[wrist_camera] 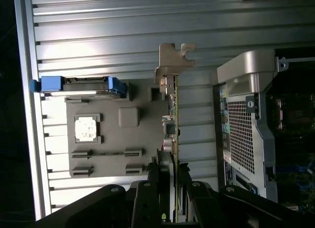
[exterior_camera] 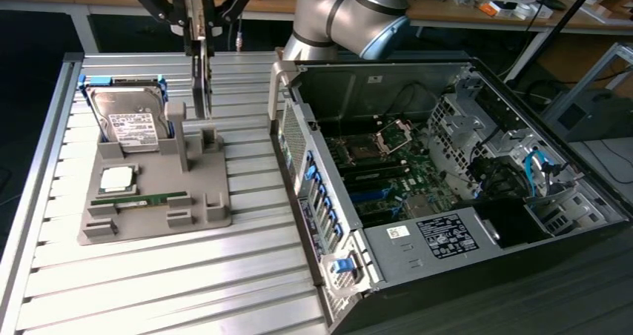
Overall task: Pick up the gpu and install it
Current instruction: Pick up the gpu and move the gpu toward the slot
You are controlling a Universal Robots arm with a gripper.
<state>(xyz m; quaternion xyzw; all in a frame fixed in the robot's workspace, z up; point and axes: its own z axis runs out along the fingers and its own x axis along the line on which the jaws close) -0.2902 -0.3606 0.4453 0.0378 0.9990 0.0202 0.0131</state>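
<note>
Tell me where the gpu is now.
In the exterior view the gpu hangs edge-on from the gripper, over the grey holder, between the hard drive and the open computer case.

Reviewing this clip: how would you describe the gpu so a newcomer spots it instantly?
Start at the open computer case; to its left in the exterior view sits a grey parts holder. The gpu is the thin dark card held edge-on over it between the fingers, blade-like, unlike the boxy silver hard drive nearby.
</note>
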